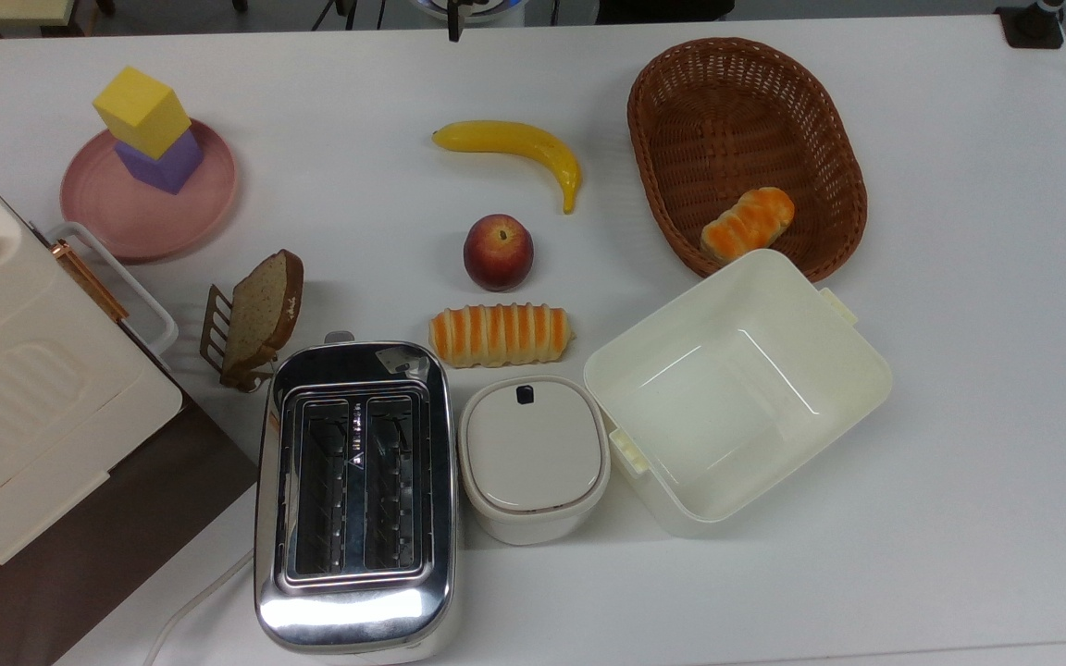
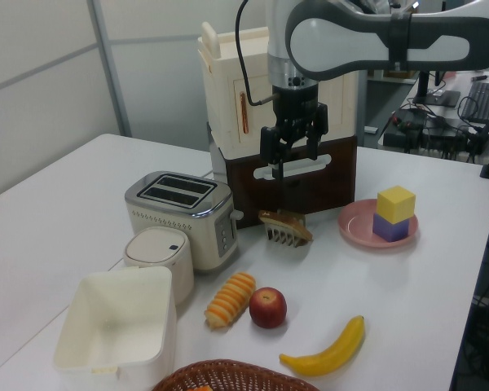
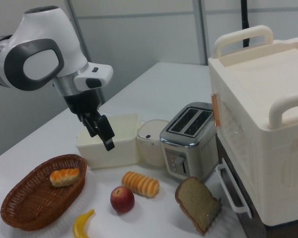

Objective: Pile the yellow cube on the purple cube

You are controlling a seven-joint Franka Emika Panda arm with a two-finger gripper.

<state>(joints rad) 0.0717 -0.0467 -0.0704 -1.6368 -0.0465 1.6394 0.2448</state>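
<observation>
Toaster (image 1: 354,495): stands at the table's (image 1: 977,518) near edge in the top view, slots up, with a lidded pot (image 1: 533,458) and an open tub (image 1: 737,393) in a row beside it.
Bread roll (image 1: 501,335): lies just beyond the pot; peach (image 1: 498,252) and banana (image 1: 514,148) lie further in, near the table's middle.
Toast slice (image 1: 260,314): propped upright in a small rack, so it stands on edge.
Basket (image 1: 672,111): toward the far edge, holding a second roll against its near wall.
Plate (image 1: 126,222): near the far corner on the top view's left; it carries both cubes.
Purple cube (image 1: 166,163): flat on the plate.
Yellow cube (image 1: 141,111): sits on the purple cube, turned slightly off square but fully supported.
Gripper (image 2: 292,147): raised above the table, well apart from the cubes, fingers spread and empty.
Judgement: stack appears complete; with nothing in its grasp, the arm looks clear of the work.
</observation>
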